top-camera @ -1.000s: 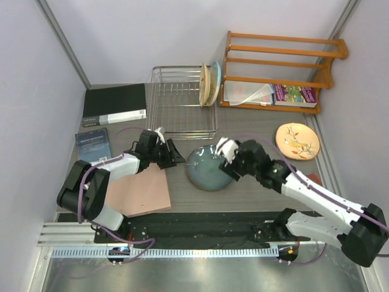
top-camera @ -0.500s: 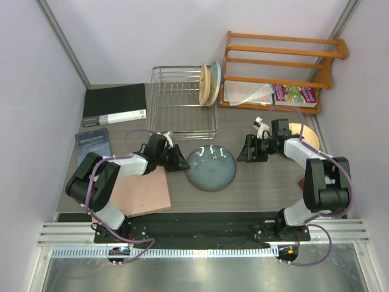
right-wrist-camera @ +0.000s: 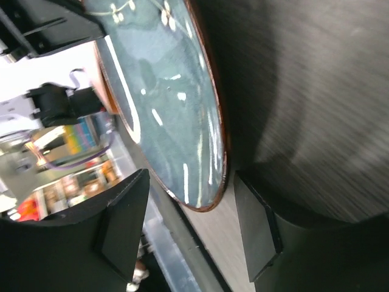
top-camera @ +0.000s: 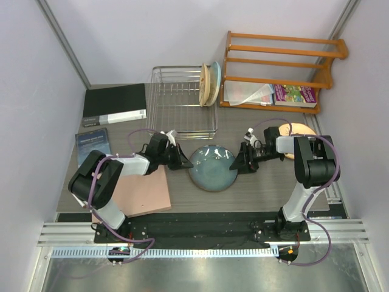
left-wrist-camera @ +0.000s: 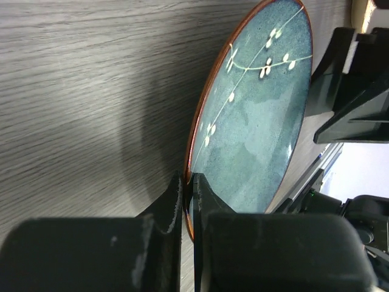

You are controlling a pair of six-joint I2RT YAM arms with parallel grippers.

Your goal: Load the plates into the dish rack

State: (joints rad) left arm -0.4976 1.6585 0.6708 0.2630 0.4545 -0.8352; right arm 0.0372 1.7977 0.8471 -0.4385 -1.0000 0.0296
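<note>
Now our left gripper (left-wrist-camera: 187,182) pinches the rim of the round dark-teal glazed plate (top-camera: 212,167); our right gripper (top-camera: 239,163), open, straddles the opposite edge. Next we close it and lift toward the chrome wire rack (top-camera: 155,103).

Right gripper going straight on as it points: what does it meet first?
The right gripper would meet the rim of the dark teal plate, apparently just inside its open jaws; the left gripper pinches the opposite rim.

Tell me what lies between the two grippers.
Only the dark teal plate, seen in the top view; the left gripper pinches one rim, the right gripper straddles the other.
</note>
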